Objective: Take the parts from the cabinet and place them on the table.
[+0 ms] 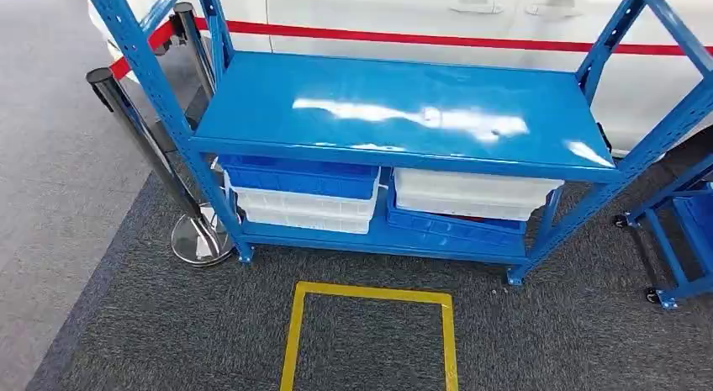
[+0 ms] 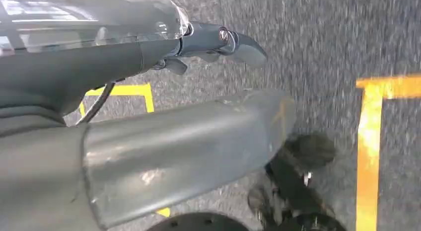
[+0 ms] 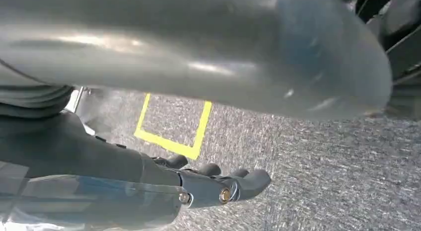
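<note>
Blue cabinet (image 1: 395,113) ahead on grey carpet (image 1: 168,324), top shelf bare, blue bins and white bins on the lower shelf, in two stacks. One yellow taped square (image 1: 370,328) in front. Left hand (image 2: 213,44) and right hand (image 3: 218,184) hanging over carpet, fingers loosely apart, holding nothing. No readable writing.

Right hand (image 3: 208,184) seen from close behind: a thick grey thumb (image 3: 278,57) spans the upper part of the frame, and darker fingers (image 3: 248,184) extend along the lower left, lightly curled, apart from one another and holding nothing. Beneath the hand lies speckled dark grey carpet (image 3: 322,176), on which a corner of a yellow tape outline (image 3: 174,146) shows at centre left, between thumb and fingers.
</note>
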Controlling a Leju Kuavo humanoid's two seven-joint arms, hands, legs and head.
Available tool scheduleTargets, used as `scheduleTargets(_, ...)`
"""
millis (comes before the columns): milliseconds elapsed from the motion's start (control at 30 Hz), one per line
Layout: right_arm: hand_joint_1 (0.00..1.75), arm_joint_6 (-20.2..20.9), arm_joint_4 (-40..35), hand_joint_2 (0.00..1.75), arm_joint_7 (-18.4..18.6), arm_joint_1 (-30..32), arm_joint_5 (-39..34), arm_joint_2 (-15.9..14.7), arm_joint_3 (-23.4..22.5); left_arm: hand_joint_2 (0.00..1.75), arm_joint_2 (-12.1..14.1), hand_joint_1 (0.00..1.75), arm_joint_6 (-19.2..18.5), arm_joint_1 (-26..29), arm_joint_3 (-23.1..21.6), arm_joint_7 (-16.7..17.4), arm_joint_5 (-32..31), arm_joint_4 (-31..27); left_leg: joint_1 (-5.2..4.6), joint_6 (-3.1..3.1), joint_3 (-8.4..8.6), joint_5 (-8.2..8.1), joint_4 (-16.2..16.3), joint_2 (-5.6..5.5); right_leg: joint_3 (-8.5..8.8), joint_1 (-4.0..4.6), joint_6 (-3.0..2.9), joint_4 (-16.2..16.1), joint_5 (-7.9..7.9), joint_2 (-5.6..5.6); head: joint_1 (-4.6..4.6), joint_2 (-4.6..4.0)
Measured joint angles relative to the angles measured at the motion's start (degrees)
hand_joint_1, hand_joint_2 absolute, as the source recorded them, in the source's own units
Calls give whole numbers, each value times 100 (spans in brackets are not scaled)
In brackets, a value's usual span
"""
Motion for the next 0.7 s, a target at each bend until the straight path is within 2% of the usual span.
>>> scheduleTargets(33,0,0,0,0,0,17,0,-2,0,0,0,0,0,7,0,0,0,0,0,-7,57,-45,0,-4,-63,-1,-23,-54,93,-2,-4,0)
scheduleTargets(67,0,2,0,0,2,26,0,-2,0,0,0,0,0,11,2,0,0,0,1,-20,123,-93,0,-13,-20,1,-42,-315,296,-2,2,0)
scheduleTargets(100,0,2,0,0,4,36,2,-4,0,0,0,0,0,10,2,0,0,0,1,-34,206,-149,-1,-17,124,3,-67,-751,605,-5,4,0)
scheduleTargets(133,0,4,0,0,4,41,7,-7,0,0,-4,0,-4,10,2,2,0,0,0,-54,276,-213,-3,-13,301,13,-101,-1283,987,-17,9,0)
scheduleTargets(167,0,9,0,0,4,58,13,-11,0,0,-11,0,-4,21,2,2,0,0,-7,-78,322,-268,0,-10,345,37,-153,-1602,1243,-45,20,0)
scheduleTargets(200,0,13,0,0,4,46,15,-13,0,0,-13,0,-7,6,2,2,0,0,-24,-122,350,-314,11,-23,354,71,-175,-1575,977,-49,11,0)
scheduleTargets(233,0,20,-2,0,4,28,17,-13,0,0,-15,0,-7,-12,2,6,0,0,-23,-174,349,-370,-20,-17,383,85,-223,-1561,1002,-43,13,0)
scheduleTargets(300,0,22,-2,0,9,47,24,-13,0,0,-15,0,-7,-16,2,7,0,0,-33,-241,483,-315,53,-7,456,70,-305,-1603,1019,-19,4,0)
scheduleTargets(333,0,22,-2,0,7,42,33,-11,0,0,-15,0,-7,-22,4,9,0,0,-25,-248,423,-333,164,-8,550,33,-341,-1640,1011,-12,7,0)
scheduleTargets(367,0,24,-2,0,9,42,35,-11,0,0,-17,0,-7,-27,2,9,0,0,-13,-264,309,-314,476,-21,614,35,-384,-1661,978,-24,4,0)
scheduleTargets(400,0,24,-2,0,7,42,35,-11,0,0,-22,0,-15,-39,2,9,0,0,-9,-289,77,-370,856,-21,646,35,-423,-1664,943,-25,-20,0)
scheduleTargets(433,0,24,-2,0,7,39,37,-11,0,0,-24,0,-17,-38,2,9,0,0,2,-329,-198,-552,1263,-20,682,39,-433,-1663,919,-23,-17,0)
scheduleTargets(467,0,24,-4,0,9,37,41,-11,0,0,-22,0,-15,-22,2,9,0,0,10,-352,-445,-815,1584,-19,724,43,-445,-1662,875,-15,-15,0)
scheduleTargets(500,0,24,-4,0,9,37,46,-13,0,0,-22,0,-15,-11,2,11,0,0,12,-366,-627,-1022,1756,-19,772,43,-442,-1661,832,0,-22,0)
scheduleTargets(533,0,24,-4,0,9,38,50,-13,0,0,-22,0,-15,-3,4,15,0,0,17,-371,-734,-1080,1748,-19,833,43,-434,-1660,786,15,-20,0)
scheduleTargets(567,0,24,-4,0,9,42,55,-13,0,0,-22,0,-15,2,4,17,0,0,23,-367,-747,-973,1548,-18,903,43,-424,-1660,733,22,-18,0)
scheduleTargets(600,0,24,-4,0,9,42,61,-13,0,0,-22,0,-15,1,6,17,0,0,24,-352,-692,-719,1206,-18,975,43,-412,-1660,682,23,-22,0)
scheduleTargets(633,0,22,-4,0,9,41,68,-11,0,0,-22,0,-15,1,9,17,-2,0,23,-332,-582,-253,709,-18,1056,43,-394,-1660,627,22,-17,0)
scheduleTargets(667,0,22,-2,0,11,56,77,-9,0,0,-20,0,-9,17,9,17,-2,0,21,-299,-525,161,351,-18,1065,43,-376,-1665,587,23,-20,0)
scheduleTargets(700,0,22,-2,0,13,36,85,-4,-2,0,-17,0,-2,20,11,17,-9,0,-16,-260,-575,210,284,-15,1106,63,-339,-1613,550,43,-9,0)
